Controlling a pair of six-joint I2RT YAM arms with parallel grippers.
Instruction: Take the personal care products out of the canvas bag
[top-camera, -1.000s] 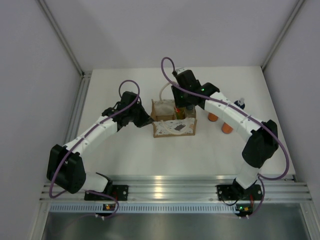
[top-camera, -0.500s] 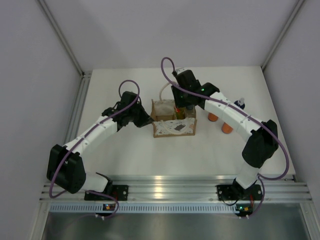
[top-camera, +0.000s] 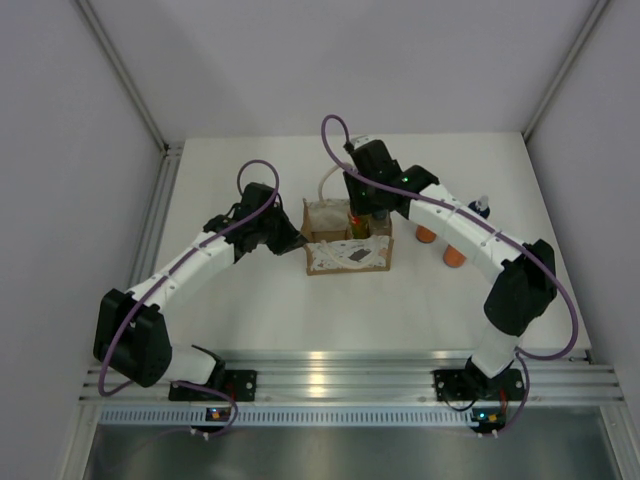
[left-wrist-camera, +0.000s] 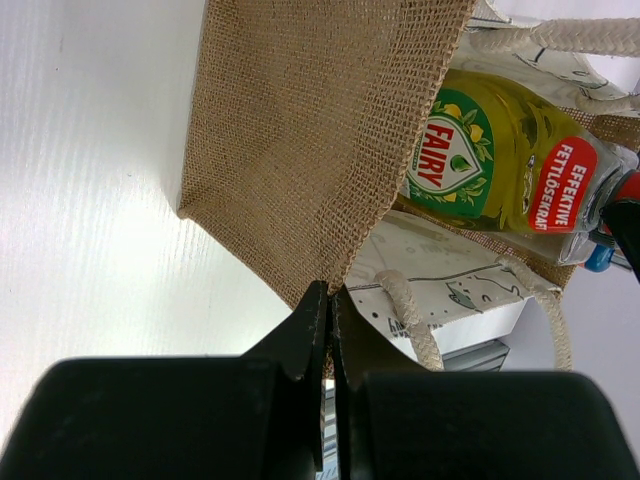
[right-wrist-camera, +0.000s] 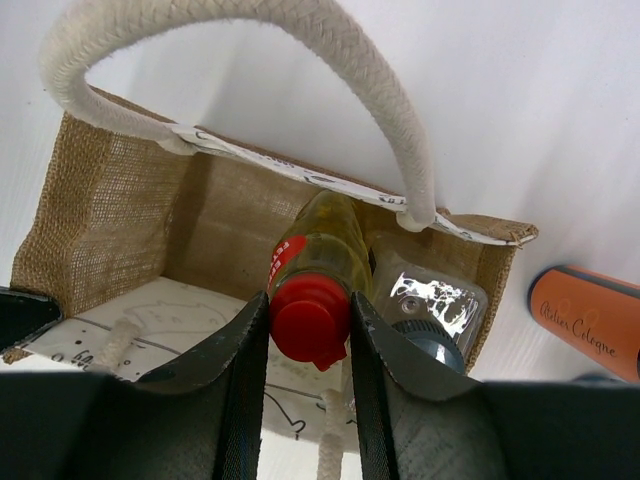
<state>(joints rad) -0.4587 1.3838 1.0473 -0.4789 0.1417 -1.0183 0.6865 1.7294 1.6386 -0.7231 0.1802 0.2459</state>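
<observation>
At the left side of the canvas bag (left-wrist-camera: 300, 130), the burlap edge is pinched between the nearly closed fingers of the left gripper (left-wrist-camera: 327, 320). Inside the bag, the red cap (right-wrist-camera: 310, 322) of the yellow bottle (right-wrist-camera: 327, 240) is clasped on both sides by the right gripper (right-wrist-camera: 309, 300), and the clear bottle (right-wrist-camera: 432, 298) is lodged just beside it. Two orange bottles (top-camera: 427, 235) are seen on the table (top-camera: 300, 300) to the right of the bag.
</observation>
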